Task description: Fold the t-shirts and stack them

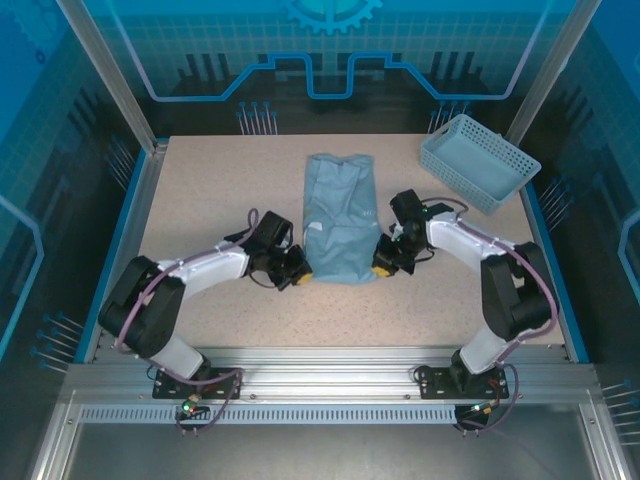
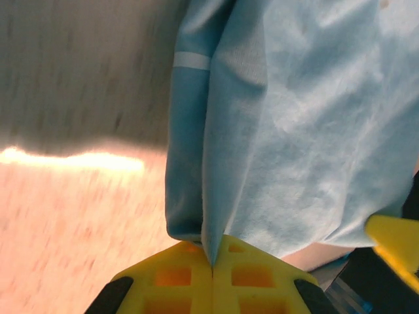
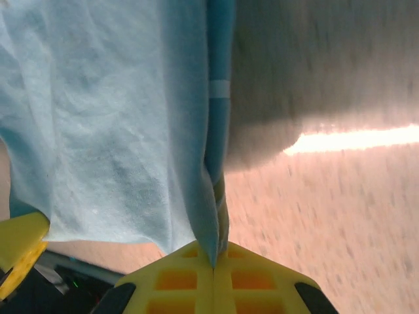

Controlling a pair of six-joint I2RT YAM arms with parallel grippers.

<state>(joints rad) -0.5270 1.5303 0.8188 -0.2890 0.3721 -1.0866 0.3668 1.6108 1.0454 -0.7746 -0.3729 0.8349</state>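
Observation:
One pale blue-grey t-shirt lies folded into a long narrow strip down the middle of the table. My left gripper is shut on its near left corner, and my right gripper is shut on its near right corner. In the left wrist view the yellow jaws meet on a fold of the t-shirt, with the left gripper pinching the cloth edge. The right wrist view shows the same on the other side: the right gripper pinches the t-shirt at its folded edge. The chest print is hidden.
A light blue plastic lattice basket stands at the back right of the table. Blue rails border the table's left and right edges. The other arm's yellow finger shows at the left wrist view's right edge.

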